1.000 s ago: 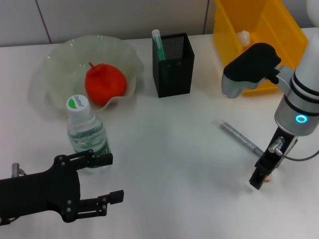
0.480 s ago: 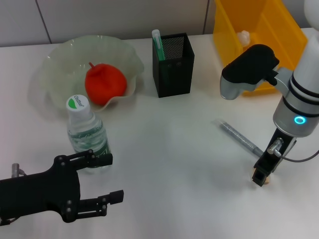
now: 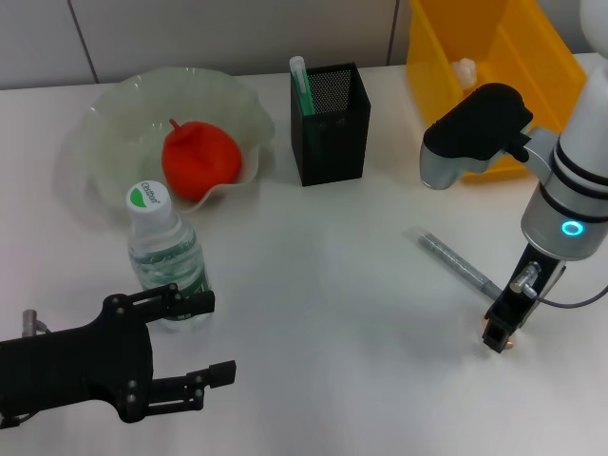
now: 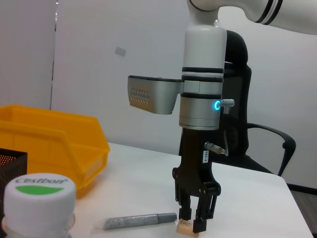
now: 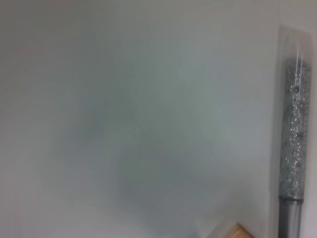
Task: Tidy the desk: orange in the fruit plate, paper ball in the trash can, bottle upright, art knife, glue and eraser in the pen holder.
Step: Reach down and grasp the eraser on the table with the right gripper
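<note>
My right gripper [image 3: 498, 338] is down on the table at the right, shut on the small tan eraser [image 3: 508, 345]; the left wrist view shows the eraser [image 4: 184, 226] at its fingertips [image 4: 201, 225]. The silver glitter glue [image 3: 456, 261] lies flat just behind it. A green art knife [image 3: 301, 84] stands in the black mesh pen holder [image 3: 330, 123]. The orange [image 3: 199, 160] rests in the pale fruit plate [image 3: 114, 119]. The bottle [image 3: 163, 252] stands upright. The paper ball [image 3: 464, 68] lies in the yellow trash can [image 3: 494, 85]. My left gripper [image 3: 209, 340] hangs open beside the bottle.
The white table's far edge meets a tiled wall. The trash can fills the far right corner, close behind my right arm. Bare tabletop lies between the bottle and the glue.
My right gripper's fingers have closed in on the eraser. The left arm and everything else stayed still.
</note>
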